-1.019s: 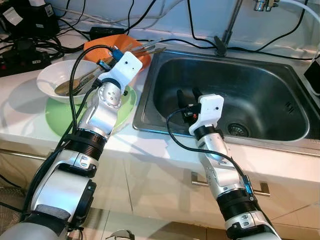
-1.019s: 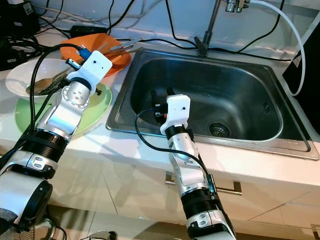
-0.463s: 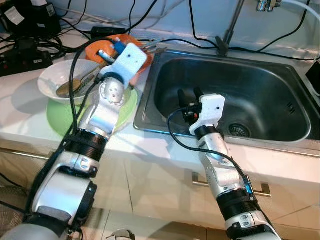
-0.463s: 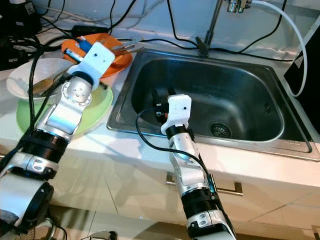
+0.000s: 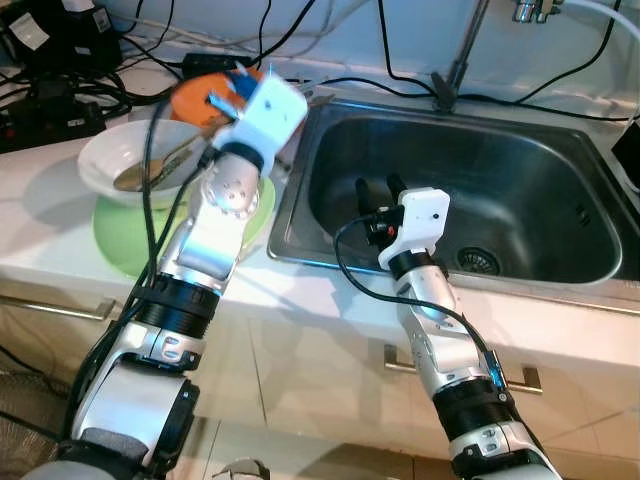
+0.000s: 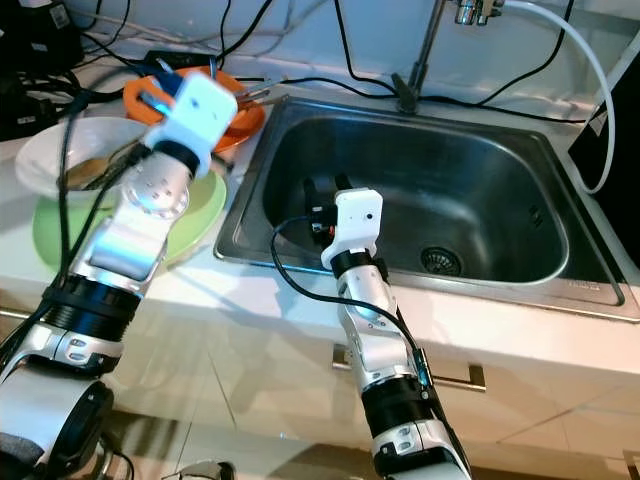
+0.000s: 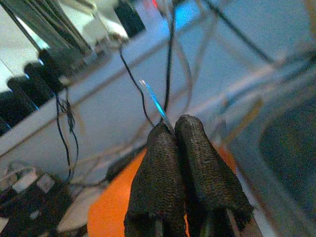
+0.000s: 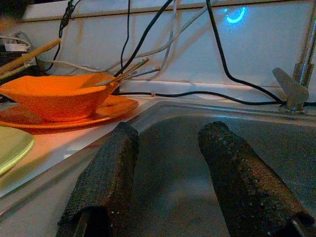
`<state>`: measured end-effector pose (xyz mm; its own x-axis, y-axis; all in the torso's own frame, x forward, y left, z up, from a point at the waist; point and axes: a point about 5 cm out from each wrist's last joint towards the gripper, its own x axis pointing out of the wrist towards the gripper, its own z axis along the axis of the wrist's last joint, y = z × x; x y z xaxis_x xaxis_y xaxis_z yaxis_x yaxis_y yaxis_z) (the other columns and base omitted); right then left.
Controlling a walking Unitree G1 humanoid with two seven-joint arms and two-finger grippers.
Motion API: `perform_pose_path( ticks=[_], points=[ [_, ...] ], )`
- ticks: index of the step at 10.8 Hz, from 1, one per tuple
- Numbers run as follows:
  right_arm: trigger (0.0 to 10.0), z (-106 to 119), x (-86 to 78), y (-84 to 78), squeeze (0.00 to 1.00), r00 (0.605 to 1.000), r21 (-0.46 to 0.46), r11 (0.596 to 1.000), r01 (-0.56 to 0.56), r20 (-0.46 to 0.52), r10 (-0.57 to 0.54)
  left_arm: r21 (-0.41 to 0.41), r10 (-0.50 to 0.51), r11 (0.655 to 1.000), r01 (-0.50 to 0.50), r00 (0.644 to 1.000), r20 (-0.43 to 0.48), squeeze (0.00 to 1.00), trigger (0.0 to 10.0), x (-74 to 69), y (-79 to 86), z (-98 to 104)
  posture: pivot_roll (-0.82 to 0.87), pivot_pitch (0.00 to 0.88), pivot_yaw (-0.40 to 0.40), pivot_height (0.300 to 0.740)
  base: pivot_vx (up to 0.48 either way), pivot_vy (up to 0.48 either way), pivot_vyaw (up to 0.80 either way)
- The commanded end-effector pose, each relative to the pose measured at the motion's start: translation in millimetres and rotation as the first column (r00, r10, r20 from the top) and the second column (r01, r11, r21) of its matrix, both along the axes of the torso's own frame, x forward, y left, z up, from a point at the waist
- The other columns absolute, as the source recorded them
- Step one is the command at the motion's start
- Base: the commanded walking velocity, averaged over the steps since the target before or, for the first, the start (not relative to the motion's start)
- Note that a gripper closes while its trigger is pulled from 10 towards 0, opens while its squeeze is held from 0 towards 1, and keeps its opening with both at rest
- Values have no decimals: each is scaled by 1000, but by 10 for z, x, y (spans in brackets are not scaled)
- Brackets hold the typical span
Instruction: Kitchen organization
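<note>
My left gripper (image 5: 224, 94) is raised over the orange bowl (image 8: 57, 96) and orange plate (image 8: 114, 106) at the back of the counter. Its fingers (image 7: 163, 168) are shut on a thin blue utensil (image 7: 154, 102) that sticks out past the tips. Several metal chopsticks (image 8: 132, 71) lean in the orange bowl. A white bowl (image 5: 108, 155) holding a spoon (image 5: 150, 172) rests on a green plate (image 5: 118, 238) near the counter's front. Above the steel sink (image 5: 520, 180), my right gripper (image 5: 376, 188) stands open with nothing between its fingers (image 8: 106, 168).
A faucet (image 5: 456, 68) rises behind the sink. Black cables and power strips (image 5: 50, 110) crowd the back left of the counter. Cabinet fronts with a metal handle (image 5: 520, 378) run below the counter edge.
My left arm has lifted and swung toward the back right, taking the blue utensil up above the orange dishes. The right arm has stayed still above the sink.
</note>
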<state>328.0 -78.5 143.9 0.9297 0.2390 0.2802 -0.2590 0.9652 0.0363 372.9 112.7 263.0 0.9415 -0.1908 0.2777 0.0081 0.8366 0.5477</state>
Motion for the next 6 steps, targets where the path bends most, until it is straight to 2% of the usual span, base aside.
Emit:
perform_pose_path(
  ticks=[1, 2, 3, 4, 5, 6],
  points=[
    [10000, -16, 13, -24, 0, 1000, 5, 1000, 9, -7, -9, -39, -63, 997, 66, 995, 73, 0, 0, -60, -70, 176, 69, 41, -39, 740, 0, 0, 0],
    [10000, -18, 13, -23, 0, 1000, 4, 1000, 8, -8, -8, -72, -115, 989, 126, 983, 143, 0, 10000, -132, -124, 338, 70, 39, -40, 740, 0, 0, 0],
    [10000, -17, 17, -25, 0, 1000, 4, 1000, 7, -8, -7, -144, -176, 968, 208, 963, 206, 0, 10000, -203, -161, 475, 70, 38, -40, 740, 0, 0, 0],
    [10000, -16, 20, -26, 0, 1000, 4, 1000, 7, -8, -7, -177, -215, 949, 261, 946, 241, 0, 10000, -248, -189, 548, 70, 37, -41, 740, 0, 0, 0],
    [10000, -15, 24, -30, 0, 1000, 4, 1000, 7, -8, -7, -261, -301, 886, 383, 904, 303, 0, 10000, -342, -257, 657, 70, 37, -41, 740, 0, 0, 0],
    [10000, -11, 29, -33, 0, 1000, 3, 1000, 6, -7, -6, -363, -376, 808, 464, 881, 288, 0, 10000, -366, -313, 628, 69, 35, -41, 740, 0, 0, 0]
  ],
)
